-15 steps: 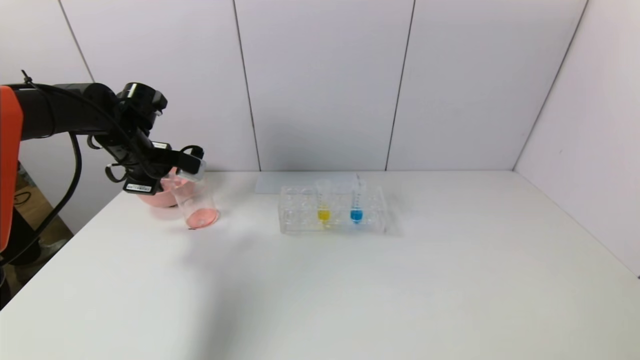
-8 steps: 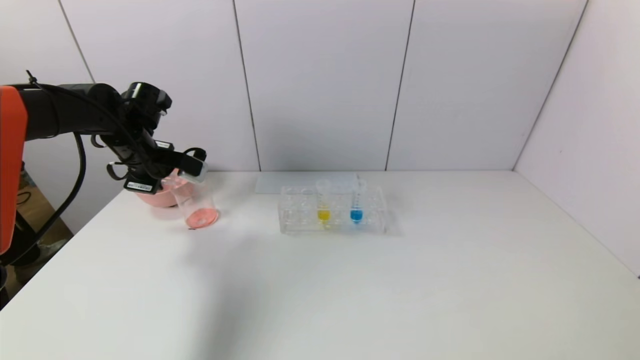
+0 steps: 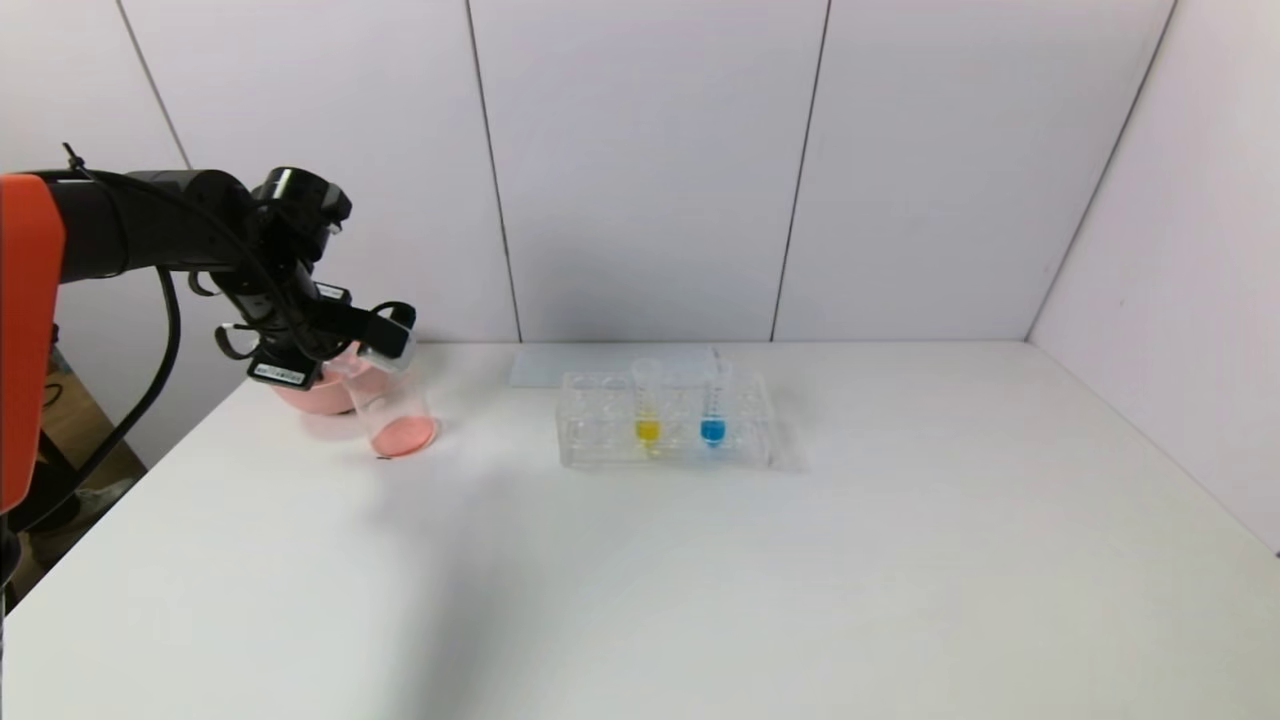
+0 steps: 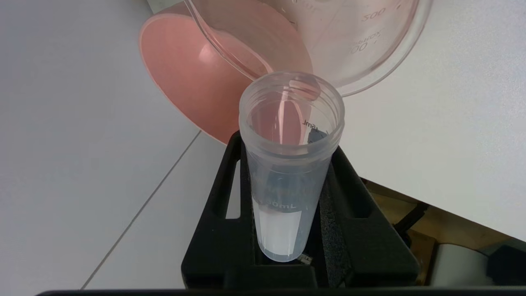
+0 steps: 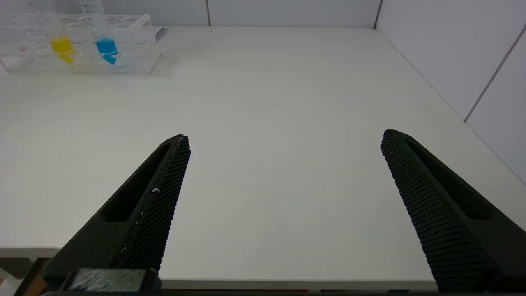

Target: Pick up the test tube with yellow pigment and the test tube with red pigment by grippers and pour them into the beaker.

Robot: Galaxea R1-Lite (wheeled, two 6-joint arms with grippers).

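Note:
My left gripper point(image 3: 378, 332) is shut on a clear test tube point(image 3: 388, 345) and holds it tipped over the mouth of the beaker point(image 3: 393, 408). The beaker stands at the table's far left with a thin layer of red-pink liquid at its base. In the left wrist view the held tube point(image 4: 287, 164) looks empty, its mouth at the beaker's rim point(image 4: 353, 53), with my left gripper point(image 4: 287, 142) clamped round it. The yellow tube point(image 3: 647, 405) stands in the clear rack point(image 3: 600, 432); it also shows in the right wrist view point(image 5: 61, 43). My right gripper point(image 5: 283, 139) is open and empty over the table's near right edge.
A pink bowl point(image 3: 305, 395) sits just behind the beaker, also in the left wrist view point(image 4: 185, 78). A blue-liquid tube point(image 3: 712, 410) stands beside the yellow one in the rack. A pale flat sheet point(image 3: 600, 362) lies behind the rack. Walls close the back and right.
My left wrist has shifted slightly to the right and turned a little. The tube stays tipped over the beaker. The rack and its tubes have not moved.

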